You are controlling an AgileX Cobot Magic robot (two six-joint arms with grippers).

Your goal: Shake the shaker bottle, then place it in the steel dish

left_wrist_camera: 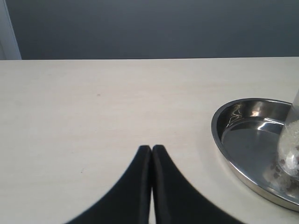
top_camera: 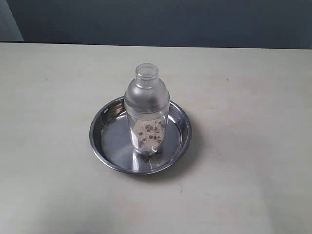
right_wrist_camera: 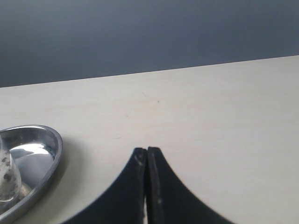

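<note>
The clear shaker bottle (top_camera: 146, 114) stands upright inside the shiny steel dish (top_camera: 109, 141) at the middle of the table, with brown specks and pale grains in its lower part. No gripper shows in the exterior view. In the left wrist view my left gripper (left_wrist_camera: 152, 148) is shut with nothing in it, apart from the steel dish (left_wrist_camera: 233, 135), where a slice of the shaker bottle (left_wrist_camera: 292, 149) shows at the edge. My right gripper (right_wrist_camera: 146, 150) is also shut and empty, with the steel dish (right_wrist_camera: 46, 158) and part of the shaker bottle (right_wrist_camera: 7, 179) off to one side.
The pale table (top_camera: 243, 87) stretches around the dish on all sides. A dark wall (top_camera: 161, 22) runs behind the table's far edge.
</note>
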